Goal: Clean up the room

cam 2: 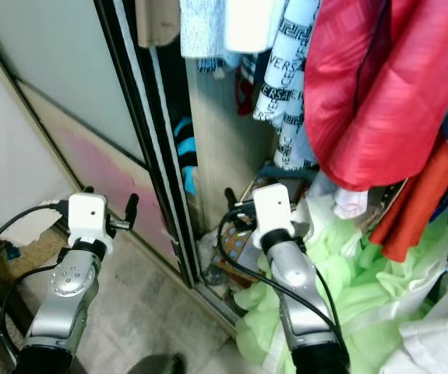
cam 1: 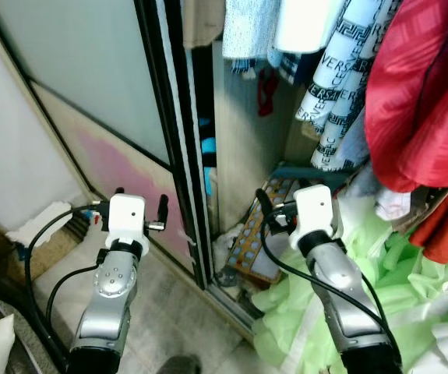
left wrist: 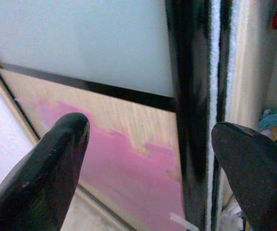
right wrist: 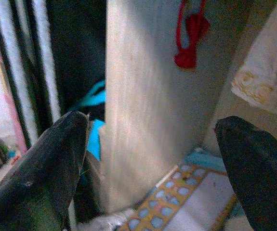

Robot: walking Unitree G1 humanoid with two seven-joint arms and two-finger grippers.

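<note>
I face an open wardrobe with a sliding door (cam 1: 91, 93) whose black frame edge (cam 1: 178, 156) stands between my arms. My left gripper (cam 1: 140, 204) is open and empty, held just in front of the door's lower pink-stained panel (left wrist: 128, 168). My right gripper (cam 1: 286, 204) is open and empty too, reaching into the wardrobe opening toward a wooden partition (right wrist: 157, 106). A patterned board with blue dots (right wrist: 177, 207) lies on the wardrobe floor below it. Light green fabric (cam 1: 379, 288) is piled at the right.
Red garments (cam 1: 426, 93), a black-and-white patterned towel (cam 1: 336, 86) and other clothes hang overhead at the right. A small red item (right wrist: 190, 41) hangs on the partition. White crumpled cloth (cam 1: 40, 220) lies on the floor at the left, beside black cables.
</note>
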